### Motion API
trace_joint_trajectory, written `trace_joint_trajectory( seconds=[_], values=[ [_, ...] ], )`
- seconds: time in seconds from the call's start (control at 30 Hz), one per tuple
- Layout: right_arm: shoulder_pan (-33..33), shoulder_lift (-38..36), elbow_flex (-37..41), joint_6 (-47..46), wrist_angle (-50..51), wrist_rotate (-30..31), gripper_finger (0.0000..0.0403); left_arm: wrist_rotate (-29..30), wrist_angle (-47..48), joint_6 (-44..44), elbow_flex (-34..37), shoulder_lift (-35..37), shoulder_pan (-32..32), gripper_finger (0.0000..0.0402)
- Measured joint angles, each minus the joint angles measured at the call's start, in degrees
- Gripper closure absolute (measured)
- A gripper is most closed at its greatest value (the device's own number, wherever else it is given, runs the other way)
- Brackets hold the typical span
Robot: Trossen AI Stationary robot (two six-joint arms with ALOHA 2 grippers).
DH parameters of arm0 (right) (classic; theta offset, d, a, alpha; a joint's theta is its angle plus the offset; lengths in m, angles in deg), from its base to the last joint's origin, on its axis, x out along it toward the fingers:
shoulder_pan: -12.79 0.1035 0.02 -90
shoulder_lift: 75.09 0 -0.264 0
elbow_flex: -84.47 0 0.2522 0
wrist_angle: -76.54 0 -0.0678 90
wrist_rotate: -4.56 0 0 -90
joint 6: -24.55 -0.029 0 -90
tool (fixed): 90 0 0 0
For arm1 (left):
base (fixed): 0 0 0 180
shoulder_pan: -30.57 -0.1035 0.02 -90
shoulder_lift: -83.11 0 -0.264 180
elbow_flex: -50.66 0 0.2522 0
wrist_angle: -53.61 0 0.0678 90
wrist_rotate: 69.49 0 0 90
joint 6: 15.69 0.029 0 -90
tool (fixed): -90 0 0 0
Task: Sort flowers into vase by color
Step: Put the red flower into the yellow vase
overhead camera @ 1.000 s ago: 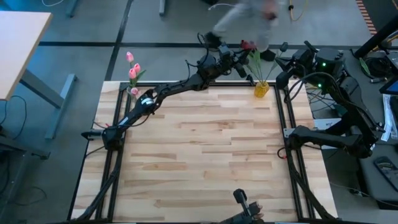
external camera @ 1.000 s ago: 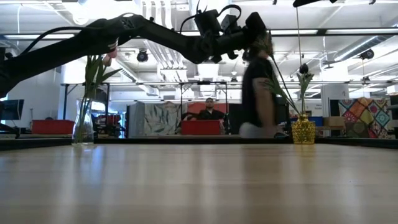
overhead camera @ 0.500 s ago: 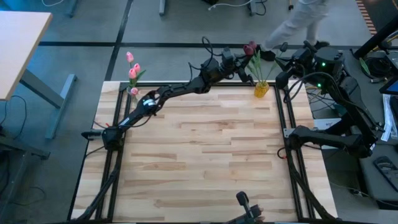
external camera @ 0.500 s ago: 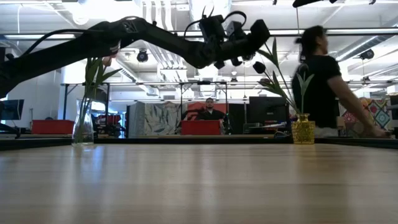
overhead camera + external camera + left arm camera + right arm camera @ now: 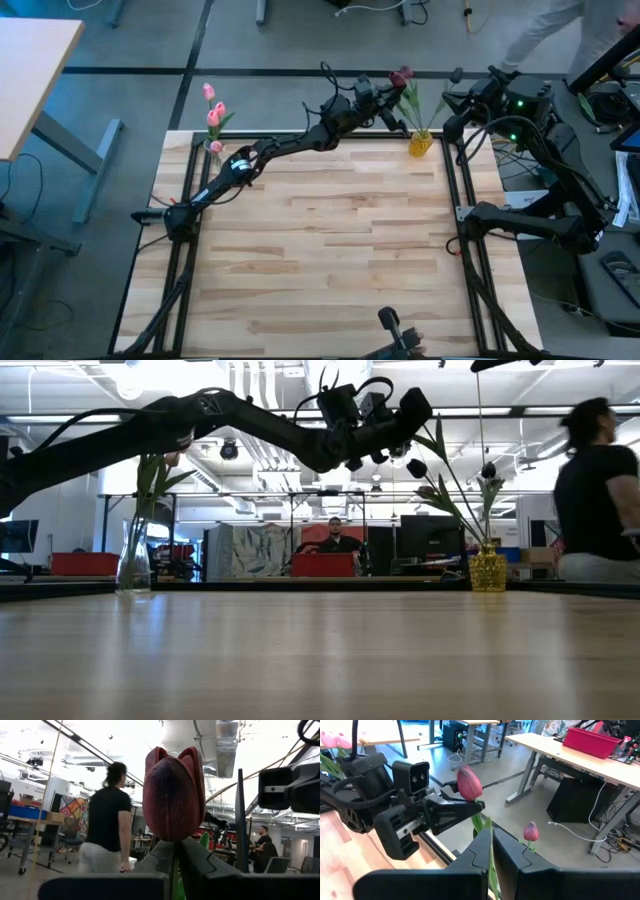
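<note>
My left gripper (image 5: 388,97) reaches past the table's far edge and is shut on a maroon tulip (image 5: 172,795), whose head (image 5: 402,77) stands just beyond its fingertips. The tulip's stem (image 5: 458,500) slants down to the yellow vase (image 5: 420,144) at the far right corner. A second maroon tulip (image 5: 530,831) stands lower in that vase. Pink tulips (image 5: 214,112) stand in a clear vase (image 5: 133,563) at the far left corner. My right gripper (image 5: 490,851) is shut, held high beside the yellow vase, and touches nothing that I can see. My left gripper pinches the maroon tulip's stem (image 5: 174,866) between its two fingers (image 5: 202,860), right under the head. The fingers come from the table's left, slanting upward, and lie across the stem. The head stands upright above the fingertips; the stem hangs slanting toward the yellow vase.
A person (image 5: 600,500) walks behind the far edge at the right. The right arm (image 5: 540,220) is folded over the table's right rail. Another table (image 5: 30,70) stands off to the far left. The wooden tabletop (image 5: 320,250) lies between the two vases.
A person has walked along behind the table's far edge from the middle to the right. My left gripper has kept its hold on the maroon tulip above the yellow vase, and has sunk slightly; my right arm has not moved.
</note>
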Motion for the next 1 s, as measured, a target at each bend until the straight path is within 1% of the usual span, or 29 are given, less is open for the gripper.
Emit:
trace_joint_trajectory(
  seconds=[0.43, 0.6, 0.7, 1.0],
  values=[
    [0.0, 0.3, 0.0, 0.6, 0.0, 0.0, 0.0390, 1.3, 0.4, 1.2, 0.0, -1.7, 0.0, 0.0401],
    [0.0, 0.3, 0.0, 0.5, 0.0, 0.0, 0.0390, 1.3, 6.5, 5.0, 0.0, -1.8, 0.0, 0.0399],
    [0.0, 0.3, 0.0, 0.4, 0.0, 0.0, 0.0390, 1.3, 8.5, 6.2, 0.0, -1.8, 0.0, 0.0389],
    [0.0, 0.3, 0.0, 0.3, 0.0, 0.0, 0.0390, 1.1, 8.5, 6.5, 0.0, -1.8, 0.0, 0.0345]
  ],
)
